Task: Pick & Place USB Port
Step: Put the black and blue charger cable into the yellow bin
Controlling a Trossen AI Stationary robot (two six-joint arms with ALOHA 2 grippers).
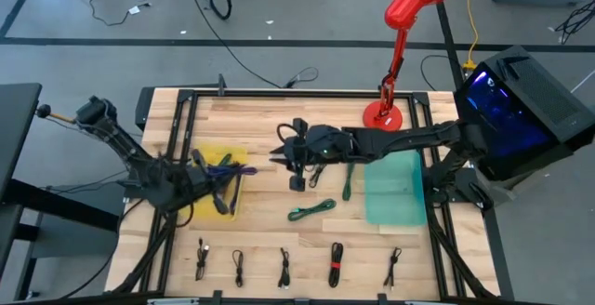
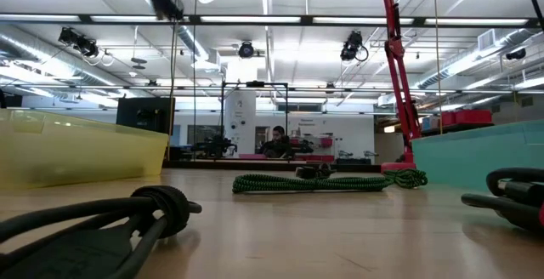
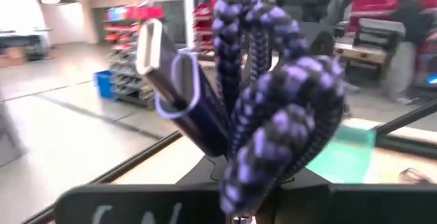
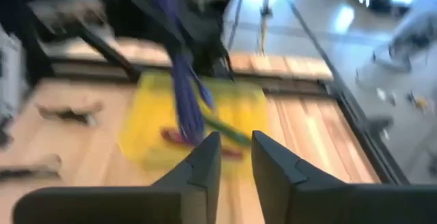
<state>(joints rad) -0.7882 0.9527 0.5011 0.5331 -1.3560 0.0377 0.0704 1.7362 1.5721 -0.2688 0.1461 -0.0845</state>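
A purple-and-black braided USB cable (image 1: 230,168), bundled, with a silver plug (image 3: 151,46), is held by my left gripper (image 1: 209,177) above the yellow bin (image 1: 216,203) at the table's left. In the right wrist view the cable (image 4: 183,91) hangs over the bin (image 4: 147,125), which holds a red cable and a green one. My right gripper (image 4: 235,152) is slightly open and empty, hovering mid-table (image 1: 282,152) and pointing toward the yellow bin. My left gripper is shut on the cable's coiled bundle (image 3: 273,149); the bundle itself hides the fingers in the wrist view. The cable is lifted clear, with its plug end (image 3: 171,80) sticking out past the coil and its loops hanging over the yellow bin (image 4: 239,108).
A teal bin (image 1: 395,193) sits at the table's right beside a red lamp base (image 1: 382,114). Two green cables (image 1: 311,210) (image 1: 348,180) and a black item (image 1: 297,182) lie mid-table. Several black cables (image 1: 284,266) lie in a row along the near edge.
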